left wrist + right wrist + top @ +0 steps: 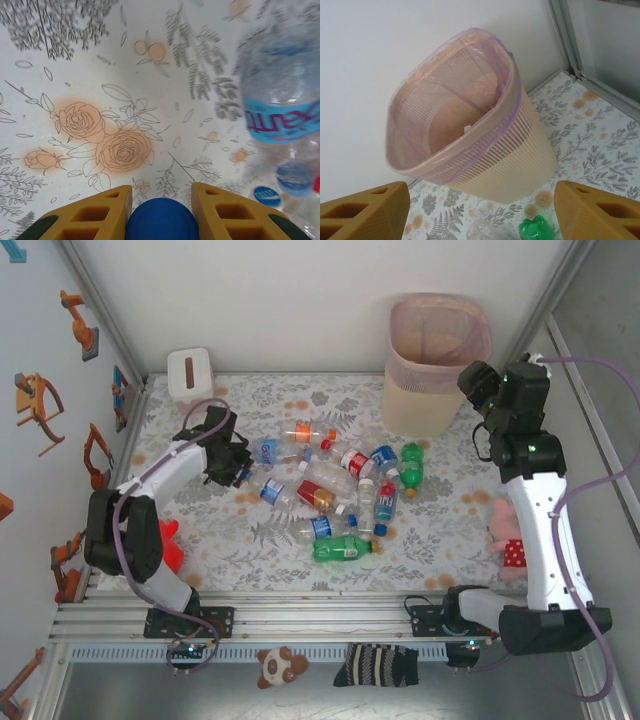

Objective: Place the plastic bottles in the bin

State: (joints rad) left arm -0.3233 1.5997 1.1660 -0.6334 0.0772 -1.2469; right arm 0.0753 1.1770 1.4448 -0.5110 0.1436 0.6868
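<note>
The step in hand is the pick-up of one bottle. The left hand point(232, 462) is low at the left edge of the heap of small plastic bottles point(325, 495), which lie close together in the middle of the flower-printed worktop point(440, 520). In the left wrist view, this left hand point(161, 190) has its yellow fingers narrow and pressed on both sides of a blue round cap point(161, 220). I judge it is the cap of a bottle, but the body of that bottle is hidden. A clear bottle with a light-blue label point(282, 100) lies just beside, to the right.

The tall round beige-pink plastic bin point(425, 405) stands at the far right of the worktop, well apart from the left hand. The right hand point(478, 385) hangs just beside it; in its own view the right hand point(481, 200) is wide and holds nothing, and it looks into the bin point(520, 150).

The next move calls for a lift straight up, so that the neighbours are not dragged, then a long carry across the heap to the bin.
</note>
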